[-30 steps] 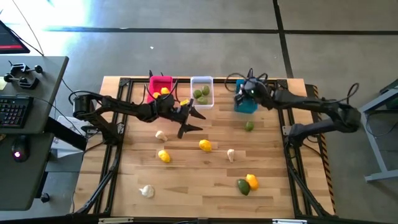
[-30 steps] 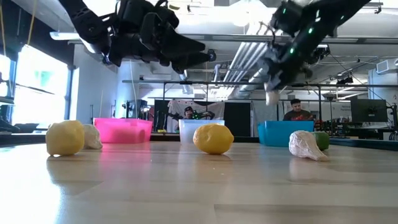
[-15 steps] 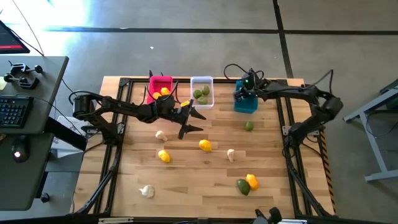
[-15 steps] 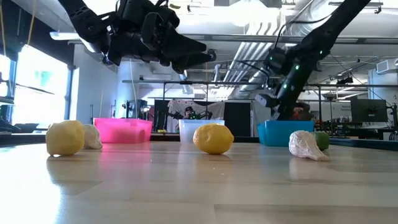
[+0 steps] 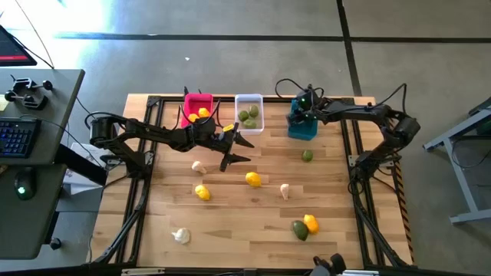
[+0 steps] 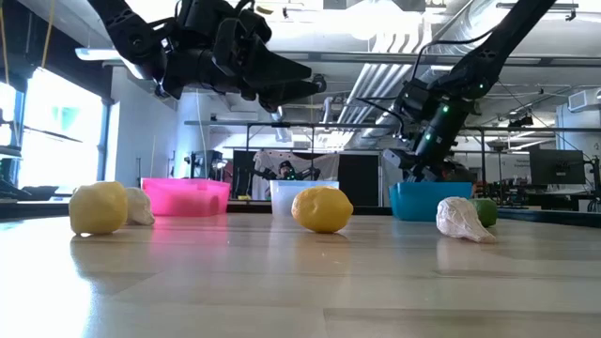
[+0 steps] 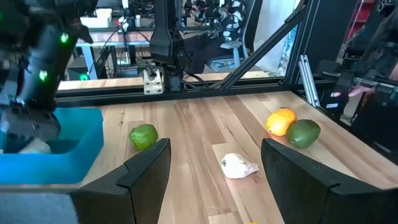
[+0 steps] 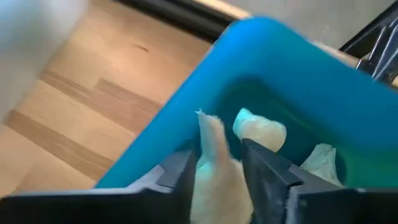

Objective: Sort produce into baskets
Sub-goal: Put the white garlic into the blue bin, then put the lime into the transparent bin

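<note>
My right gripper [image 5: 299,119] hangs over the teal basket [image 5: 302,126] at the table's far right, its fingers pointing down into it, with an off-white garlic piece [image 8: 214,168] between them. Two more garlic pieces [image 8: 261,130] lie inside the basket. My left gripper [image 5: 239,151] waits open above the table's middle, near the white basket [image 5: 249,113], which holds limes. The pink basket [image 5: 198,106] holds lemons. Loose lemons, limes and garlic pieces rest on the wooden table. My right gripper has the garlic piece [image 8: 211,155] between its two fingers [image 8: 177,171], and the piece fills the gap. The fingers come from above, slanting down into the teal basket. The piece is inside the basket's rim [image 8: 186,124], above the garlic pieces lying there.
On the table lie a lime [image 5: 307,156], a lemon [image 5: 252,179], a garlic piece [image 5: 285,190], a lemon [image 5: 202,192], a garlic piece [image 5: 199,165], a lemon and lime pair [image 5: 305,227] and a garlic piece [image 5: 181,235] near the front. A black frame rims the table.
My right gripper has come down and toward the far edge with the garlic piece, tipping more steeply downward, until its fingers reach into the teal basket. The left arm has kept still.
</note>
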Motion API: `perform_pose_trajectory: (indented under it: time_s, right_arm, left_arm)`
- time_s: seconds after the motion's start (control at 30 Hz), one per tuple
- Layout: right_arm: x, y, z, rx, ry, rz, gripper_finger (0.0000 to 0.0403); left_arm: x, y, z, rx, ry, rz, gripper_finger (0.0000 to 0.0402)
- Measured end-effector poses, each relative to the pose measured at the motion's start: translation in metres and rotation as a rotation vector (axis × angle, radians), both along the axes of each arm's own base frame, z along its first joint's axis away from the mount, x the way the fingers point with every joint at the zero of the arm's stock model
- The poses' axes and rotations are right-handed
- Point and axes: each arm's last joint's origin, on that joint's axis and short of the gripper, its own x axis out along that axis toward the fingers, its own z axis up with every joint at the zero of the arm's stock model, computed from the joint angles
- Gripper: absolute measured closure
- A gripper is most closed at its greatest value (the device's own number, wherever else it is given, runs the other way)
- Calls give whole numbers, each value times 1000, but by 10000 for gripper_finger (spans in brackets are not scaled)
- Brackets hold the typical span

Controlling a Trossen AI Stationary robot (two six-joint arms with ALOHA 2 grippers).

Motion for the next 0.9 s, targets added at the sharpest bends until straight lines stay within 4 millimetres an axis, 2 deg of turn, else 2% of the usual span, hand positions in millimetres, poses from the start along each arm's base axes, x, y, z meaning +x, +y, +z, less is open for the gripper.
perform_pose_trajectory:
  time_s: [0.13, 0.27, 0.43, 0.67, 0.77, 0.9]
  right_arm:
    - [-2, 1, 11, -39, -23, -9, 253]
    - [-5, 4, 26, -109, -28, -21, 256]
    - [4, 19, 45, -241, -25, 1, 292]
    - [32, 49, 58, -397, -74, 70, 387]
    - [42, 64, 56, -444, -153, 124, 395]
    - [44, 81, 43, -457, -235, 162, 397]
  left_arm:
    - [0, 0, 1, -7, -5, 2, 165]
    - [0, 0, 1, 18, -11, 1, 165]
    - [0, 0, 1, 12, -11, 1, 165]
    - [0, 1, 1, 20, -13, 2, 165]
    - [0, 0, 1, 20, -12, -2, 165]
    - [1, -2, 1, 36, -16, -9, 165]
